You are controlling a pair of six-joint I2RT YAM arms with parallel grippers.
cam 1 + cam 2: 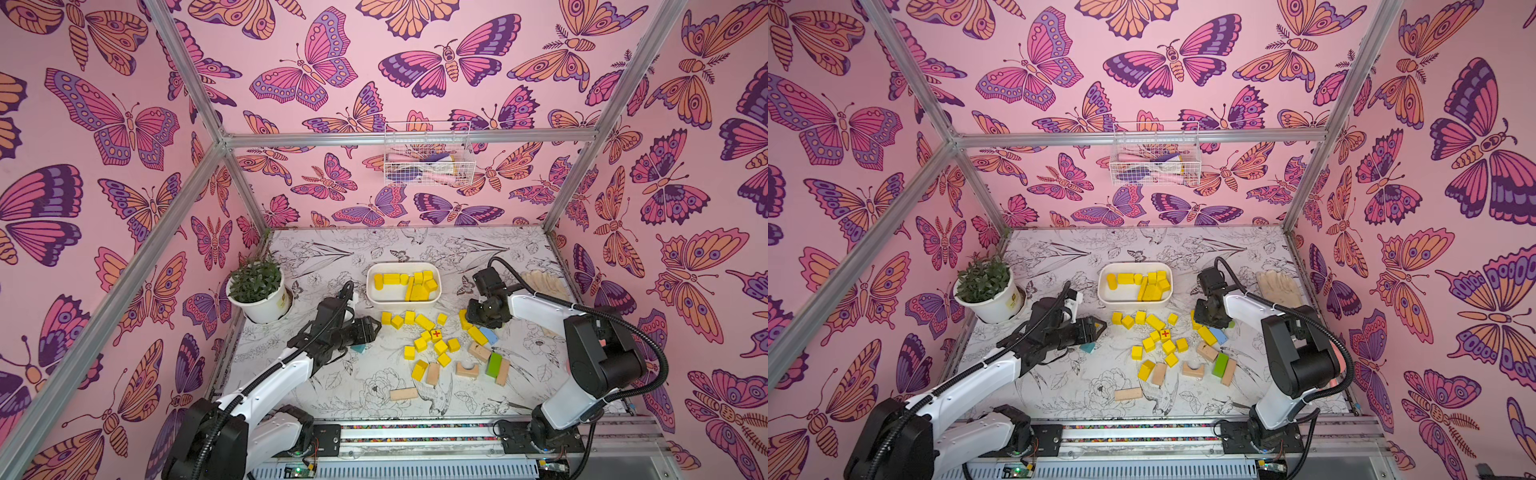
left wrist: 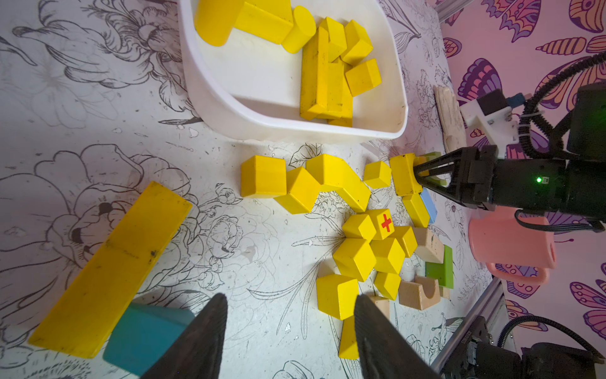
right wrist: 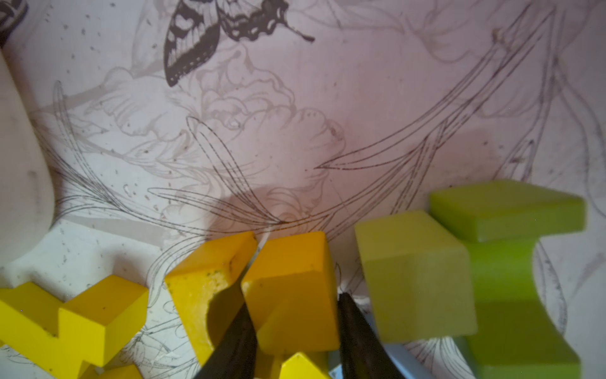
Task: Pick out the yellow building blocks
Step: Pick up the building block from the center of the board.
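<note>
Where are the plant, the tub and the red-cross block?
plant (image 1: pixel 254 279), in a top view, on its leaves
tub (image 1: pixel 399 305), in a top view, on its near wall
red-cross block (image 1: pixel 436 333), in a top view, on its top face

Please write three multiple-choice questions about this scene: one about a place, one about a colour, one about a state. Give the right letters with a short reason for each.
1. Relative to the white bin, the cube with the red cross lies:
A. inside it
B. outside it, on the table among loose yellow blocks
C. on top of its rim

2. The pot of the plant is:
A. pink
B. black
C. white

3. The left end effector is:
A. open and empty
B. closed on a yellow cube
C. closed on a green block

Answers:
1 B: both top views show the cube on the table, outside the bin.
2 C: the pot is plain white.
3 A: the left wrist view shows its fingers apart, with only table between them.
</note>
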